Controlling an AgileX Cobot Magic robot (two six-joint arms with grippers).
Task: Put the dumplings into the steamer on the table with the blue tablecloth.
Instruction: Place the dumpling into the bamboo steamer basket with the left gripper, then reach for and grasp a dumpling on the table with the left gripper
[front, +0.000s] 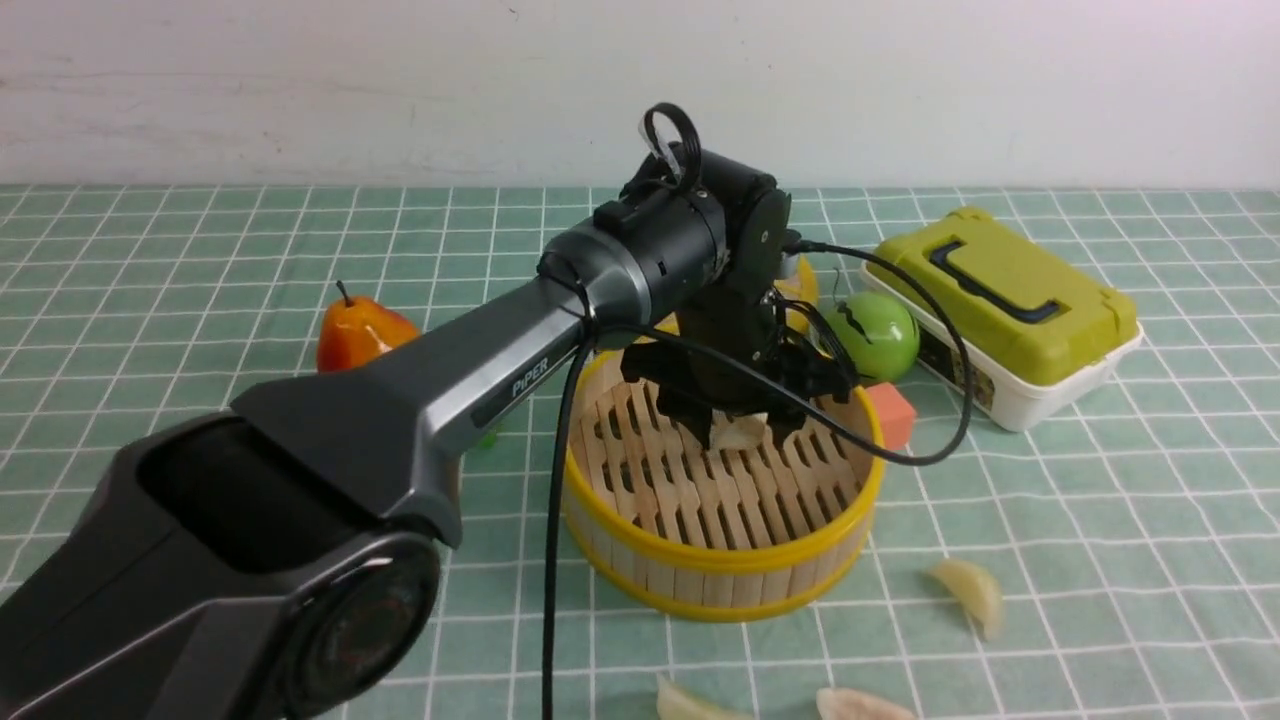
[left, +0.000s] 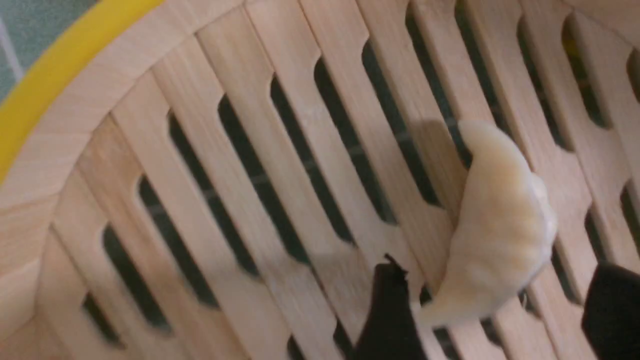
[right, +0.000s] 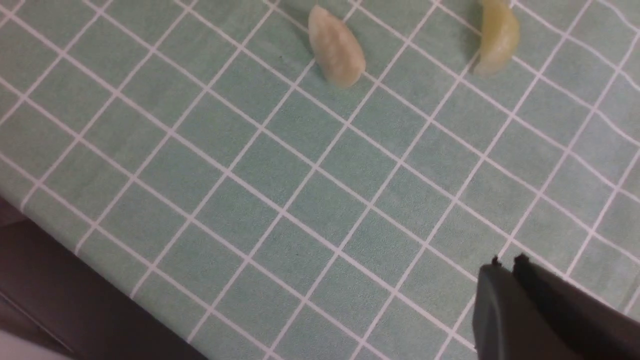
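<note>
Item: one dumpling (left: 495, 225), lying on the slatted floor of the steamer (front: 720, 570), between the left gripper's (front: 742, 430) fingers (left: 390, 315), which stand spread wider than it; one seems to touch its tip, the other is apart. Step, as we judge it: release. We would lift straight up, fingers wide, clear of the yellow rim. Outstanding: three dumplings (front: 968, 592) on the surface (front: 1100, 560) near the steamer. Right gripper (right: 507, 260): fingers pressed together, empty.
</note>
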